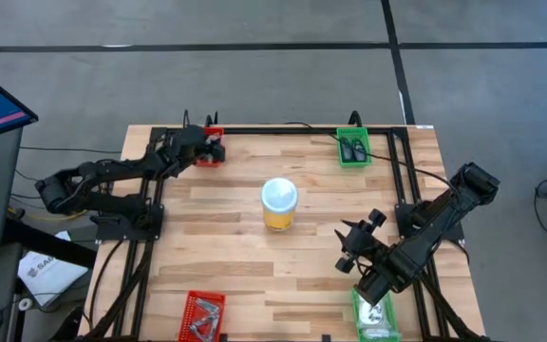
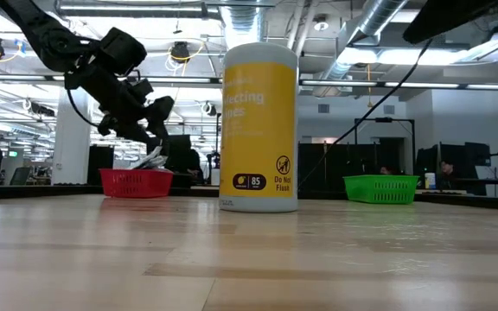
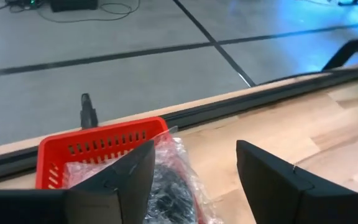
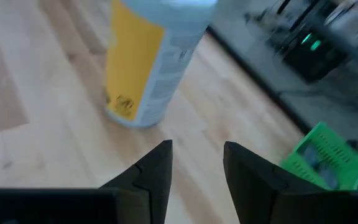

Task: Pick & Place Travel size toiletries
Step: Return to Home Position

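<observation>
The left claw (image 3: 196,149) hung partly open and empty above the red basket (image 3: 98,146); the wrapped black hairbrush (image 3: 169,177) lay inside it, just below the fingers. The right claw (image 4: 197,146), also open and empty, faced the yellow jar (image 4: 142,62).

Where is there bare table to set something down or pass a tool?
Seen from above: bare wood between the yellow jar and the bottom red bin, and between the top red bin and top green bin. Crowded: the left tool, open, over the top red bin; the right tool, open, near the bottom green bin.
</observation>
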